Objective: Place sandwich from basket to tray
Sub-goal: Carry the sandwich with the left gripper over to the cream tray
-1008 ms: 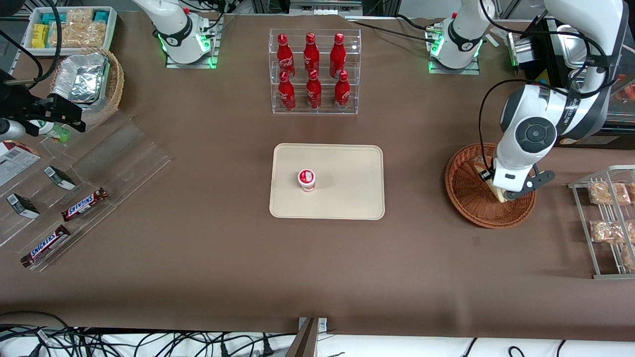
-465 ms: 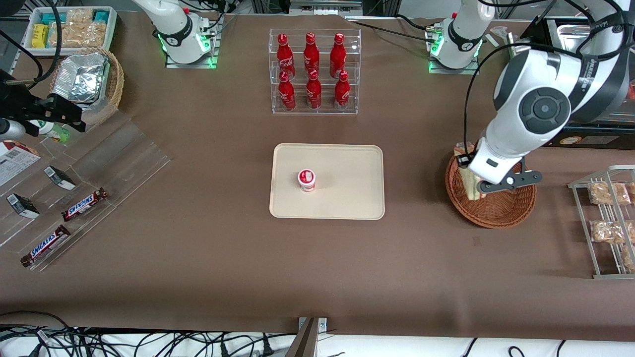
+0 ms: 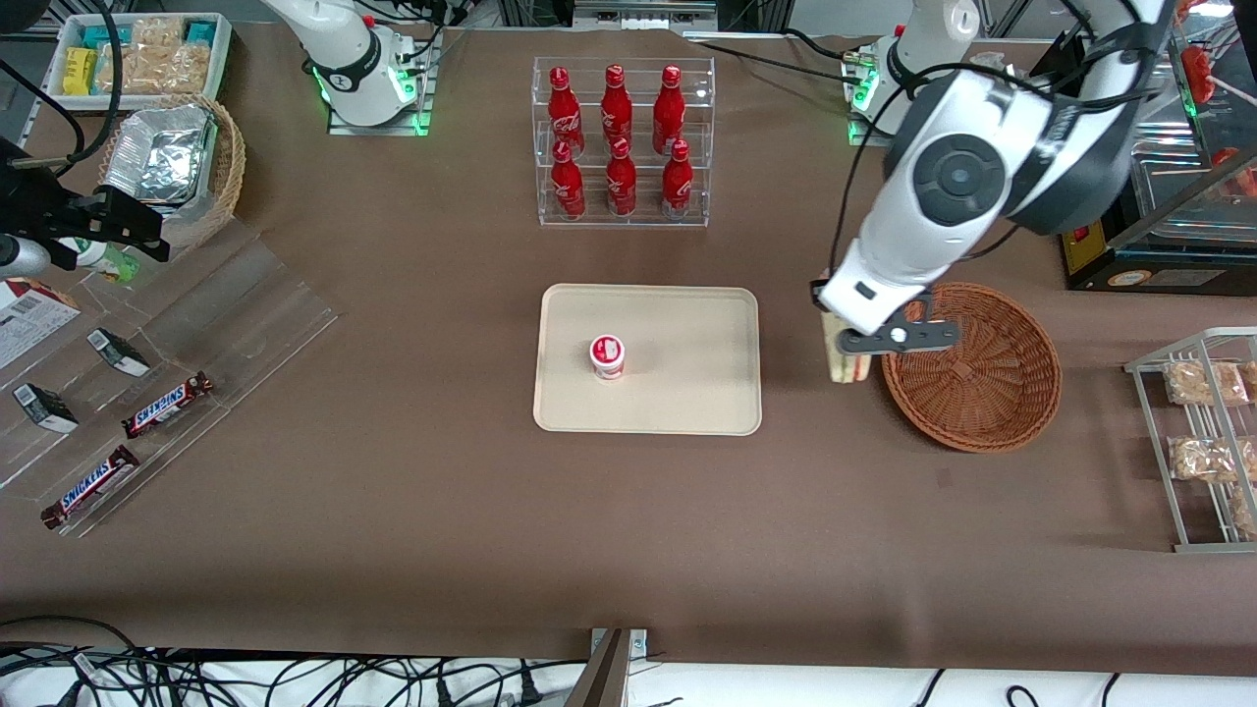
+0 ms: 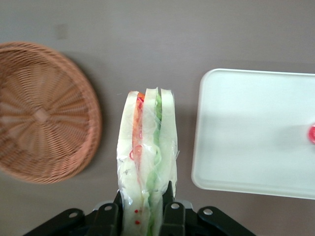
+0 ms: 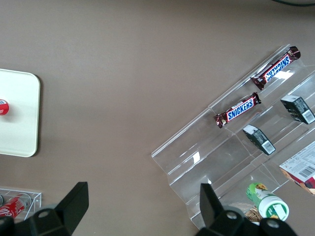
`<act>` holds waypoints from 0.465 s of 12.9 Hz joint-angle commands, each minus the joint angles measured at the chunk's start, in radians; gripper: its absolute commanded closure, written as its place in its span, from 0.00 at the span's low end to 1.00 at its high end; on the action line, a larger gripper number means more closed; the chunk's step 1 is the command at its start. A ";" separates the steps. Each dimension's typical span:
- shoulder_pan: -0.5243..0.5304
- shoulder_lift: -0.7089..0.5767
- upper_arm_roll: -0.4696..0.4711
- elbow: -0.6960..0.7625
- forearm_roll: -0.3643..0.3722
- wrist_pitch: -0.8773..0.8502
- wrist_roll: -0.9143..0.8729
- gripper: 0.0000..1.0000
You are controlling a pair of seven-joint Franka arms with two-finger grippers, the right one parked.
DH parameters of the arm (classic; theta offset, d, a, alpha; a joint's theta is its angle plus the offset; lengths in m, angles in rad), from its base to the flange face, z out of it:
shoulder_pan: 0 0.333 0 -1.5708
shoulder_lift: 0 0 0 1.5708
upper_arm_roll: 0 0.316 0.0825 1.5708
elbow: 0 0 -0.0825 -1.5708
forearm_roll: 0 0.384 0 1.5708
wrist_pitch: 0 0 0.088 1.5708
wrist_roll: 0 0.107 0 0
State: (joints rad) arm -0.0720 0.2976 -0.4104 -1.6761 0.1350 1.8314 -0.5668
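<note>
Right now the gripper (image 3: 847, 355) is hanging in the air between the basket (image 3: 982, 393) and the tray (image 3: 687, 393), its 2 fingers (image 4: 169, 209) clamping the sandwich (image 4: 146, 162) by one end. The sandwich (white bread with green and red filling, in clear wrap) is hanging above bare table, just beside the basket's rim and a little apart from the tray's edge. A small red-and-white cup (image 3: 607, 355) is sitting on the tray. In the clear rack (image 3: 623, 218) 6 red bottles (image 3: 617, 103) are standing farther from the front camera than the tray.
</note>
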 commanded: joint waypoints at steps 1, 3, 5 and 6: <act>-0.079 0.098 0.005 0.038 0.004 0.070 -0.054 0.70; -0.107 0.135 0.002 0.032 0.046 0.114 -0.112 0.70; -0.126 0.149 0.002 0.023 0.046 0.155 -0.140 0.70; -0.147 0.161 0.004 0.018 0.047 0.181 -0.166 0.70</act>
State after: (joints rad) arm -0.1939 0.4442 -0.4095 -1.6756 0.1588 1.9905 -0.6920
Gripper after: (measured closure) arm 0.696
